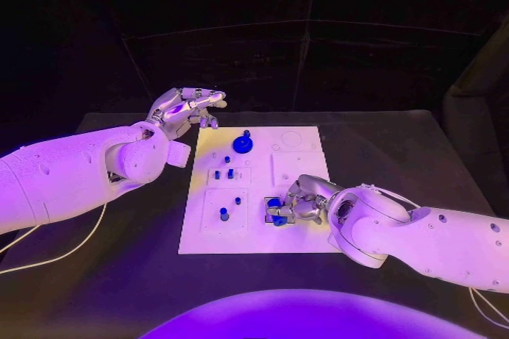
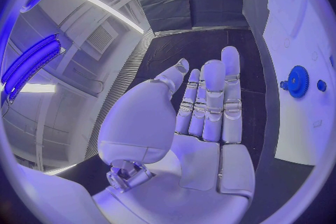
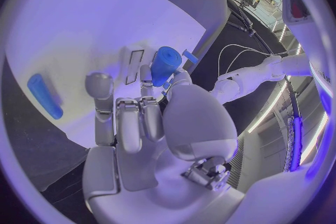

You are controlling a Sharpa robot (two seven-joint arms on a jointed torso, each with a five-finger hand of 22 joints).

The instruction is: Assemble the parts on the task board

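Observation:
The white task board (image 1: 302, 162) lies in the middle of the table. A blue gear (image 1: 243, 144) sits near its far end, and several small blue pegs (image 1: 223, 215) stand in its left half. My right hand (image 1: 300, 204) rests low over the board's near right part and pinches a blue cylinder (image 3: 165, 64) between thumb and fingers. Another blue peg (image 3: 44, 95) lies on the board beside that hand. My left hand (image 1: 189, 107) hovers off the board's far left corner, fingers stretched out, holding nothing. The left wrist view shows the left hand (image 2: 206, 106) and the gear (image 2: 297, 81).
The black table (image 1: 403, 148) extends to either side of the board. A white cable (image 1: 64, 251) trails over the table under my left arm. The board's far right part carries a round recess (image 1: 292, 140).

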